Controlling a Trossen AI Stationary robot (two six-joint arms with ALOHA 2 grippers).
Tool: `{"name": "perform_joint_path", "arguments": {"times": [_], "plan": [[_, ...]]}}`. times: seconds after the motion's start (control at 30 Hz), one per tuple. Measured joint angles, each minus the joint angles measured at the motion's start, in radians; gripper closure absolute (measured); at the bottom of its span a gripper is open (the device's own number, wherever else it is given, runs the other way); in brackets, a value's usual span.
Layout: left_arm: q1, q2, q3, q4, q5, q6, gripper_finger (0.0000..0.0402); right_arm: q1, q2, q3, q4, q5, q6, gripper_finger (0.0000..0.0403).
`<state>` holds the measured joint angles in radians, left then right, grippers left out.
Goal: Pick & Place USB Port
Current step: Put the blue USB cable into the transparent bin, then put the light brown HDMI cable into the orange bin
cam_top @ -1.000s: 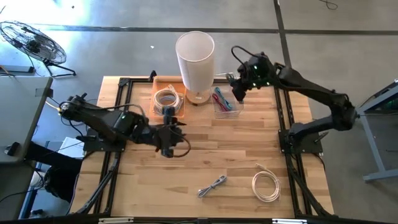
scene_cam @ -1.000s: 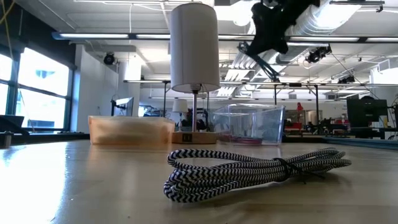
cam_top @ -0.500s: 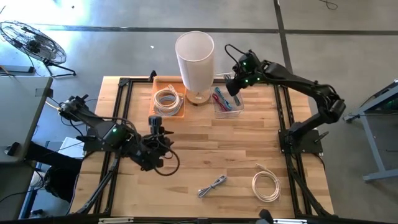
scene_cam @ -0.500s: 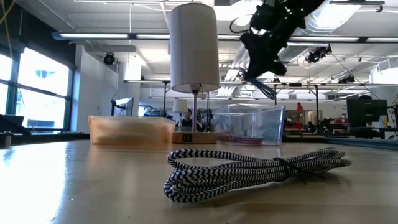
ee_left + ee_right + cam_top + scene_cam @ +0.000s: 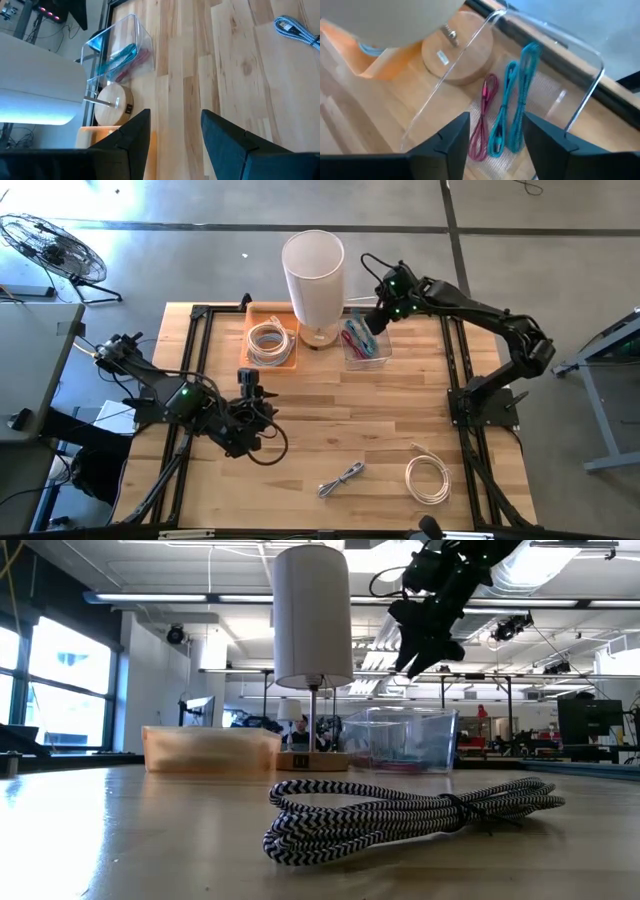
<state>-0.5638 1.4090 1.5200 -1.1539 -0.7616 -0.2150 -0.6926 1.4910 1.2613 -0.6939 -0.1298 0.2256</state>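
Observation:
My right gripper (image 5: 372, 322) (image 5: 495, 135) hangs open over the clear bin (image 5: 382, 352) at the far right of the lamp, with nothing between its fingers. In the bin lie two teal cables (image 5: 507, 115) and a pink one (image 5: 485, 110); one teal cable's end (image 5: 531, 52) leans up against the bin's wall. A black-and-white braided cable (image 5: 342, 478) (image 5: 400, 815) lies bundled on the table near the front edge. My left gripper (image 5: 252, 392) (image 5: 175, 135) stands open and empty over the table's left half.
A tall white lamp (image 5: 313, 270) stands on a round wooden base between the clear bin and an orange tray (image 5: 292, 362) that holds a white cable coil (image 5: 268, 340). Another white coil (image 5: 428, 478) lies at the front right. Bare wood spans the table's middle.
My right gripper has gone down a little toward the lamp over the clear bin and has opened, letting go of a teal cable that hung below it and now lies in the bin. My left arm has drawn back toward the table's left edge and then kept still.

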Motion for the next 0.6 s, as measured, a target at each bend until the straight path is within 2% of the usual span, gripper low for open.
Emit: {"name": "perform_joint_path", "arguments": {"times": [0.1,0.3,0.37,0.5,0.6], "plan": [[0.000,0.000,0.000,-0.001,0.000,0.000,0.0232,0.000,0.000,0.000,-0.038,-0.015,-0.008,0.0217],[0.000,0.000,0.000,-0.006,0.003,0.000,0.0232,0.000,-0.015,0.000,-0.149,-0.112,-0.107,0.0215],[0.000,0.000,0.000,-0.011,0.026,-0.001,0.0232,-0.002,-0.031,0.000,-0.179,-0.184,-0.158,0.0215],[0.000,0.000,0.000,-0.032,0.103,0.004,0.0232,-0.002,-0.082,0.000,-0.267,-0.397,-0.257,0.0215],[0.000,0.000,0.000,-0.031,0.141,0.004,0.0232,0.034,-0.143,0.000,-0.371,-0.517,-0.345,0.0215]]}}
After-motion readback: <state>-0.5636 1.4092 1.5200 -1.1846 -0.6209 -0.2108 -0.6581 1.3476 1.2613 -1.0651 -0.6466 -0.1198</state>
